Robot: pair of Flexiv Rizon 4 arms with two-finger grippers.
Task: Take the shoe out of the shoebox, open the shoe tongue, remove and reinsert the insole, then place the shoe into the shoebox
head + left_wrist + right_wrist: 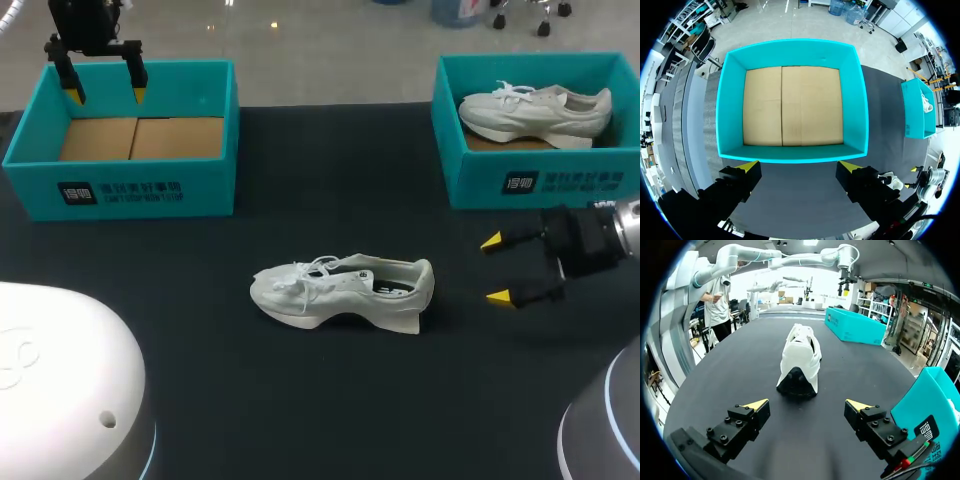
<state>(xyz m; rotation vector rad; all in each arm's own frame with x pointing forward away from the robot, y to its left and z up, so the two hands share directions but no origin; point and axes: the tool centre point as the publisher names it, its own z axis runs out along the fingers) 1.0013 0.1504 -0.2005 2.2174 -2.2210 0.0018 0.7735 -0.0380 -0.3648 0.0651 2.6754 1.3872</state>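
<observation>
A white shoe (pixel 342 290) stands on its sole in the middle of the black table, toe to the left, heel toward my right gripper (pixel 500 270). That gripper is open, level with the table, a short way behind the heel; its wrist view has the shoe (pixel 800 360) straight ahead of its spread fingers. My left gripper (pixel 105 95) hangs open above the teal shoebox (pixel 130 185) at the back left. The left wrist view looks straight down into this box (pixel 792 50), which holds only its brown cardboard floor.
A second teal shoebox (pixel 530 180) at the back right holds another white shoe (pixel 535 110). The same box appears in the right wrist view (pixel 925 412) beside the gripper and in the left wrist view (pixel 917 107).
</observation>
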